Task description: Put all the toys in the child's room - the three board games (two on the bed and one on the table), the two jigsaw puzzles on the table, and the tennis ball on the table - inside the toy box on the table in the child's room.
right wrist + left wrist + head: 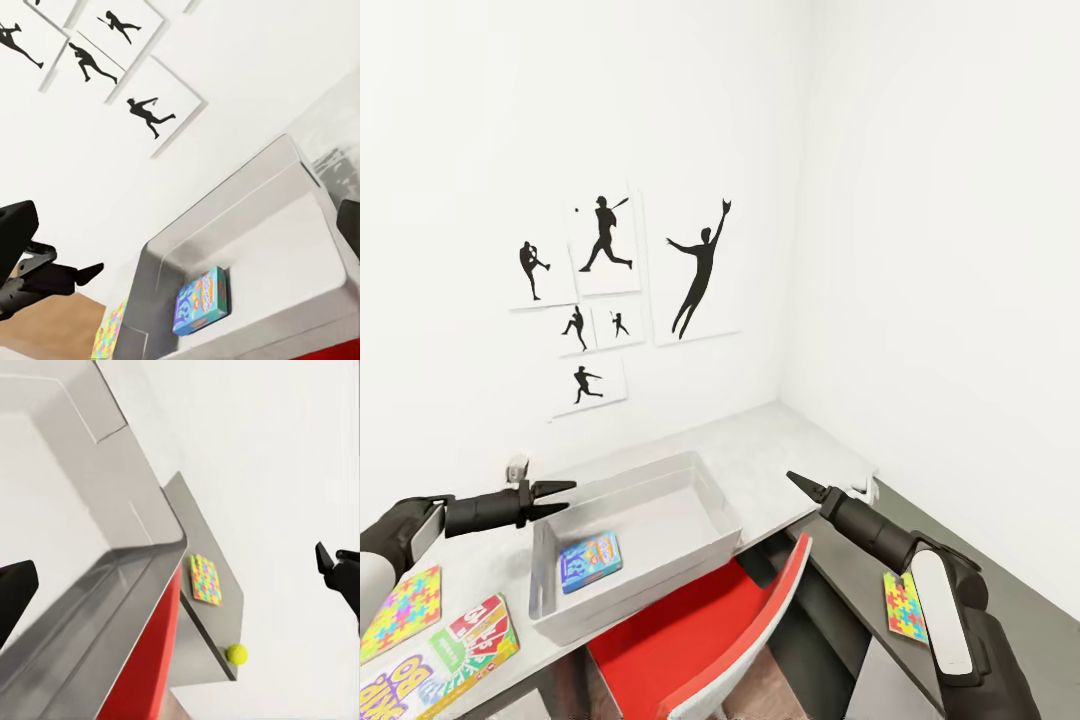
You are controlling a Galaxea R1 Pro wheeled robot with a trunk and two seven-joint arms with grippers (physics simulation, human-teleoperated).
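Left tool (pixel 560 497) spread and empty over toy box (pixel 715 492) holding one blue board game (pixel 590 560); right tool (pixel 797 482) is spread open, could knock near-right jigsaw puzzle (pixel 905 606) off counter (pixel 780 440) edge.

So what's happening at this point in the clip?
A two-armed robot is tidying toys into the toy box on the table. One blue board game already lies inside it. Outside, one more board game and a jigsaw puzzle lie near the left gripper, and a second jigsaw puzzle by the right arm. The tennis ball is out too. The left gripper is open and empty; the right gripper is open too and carries nothing.
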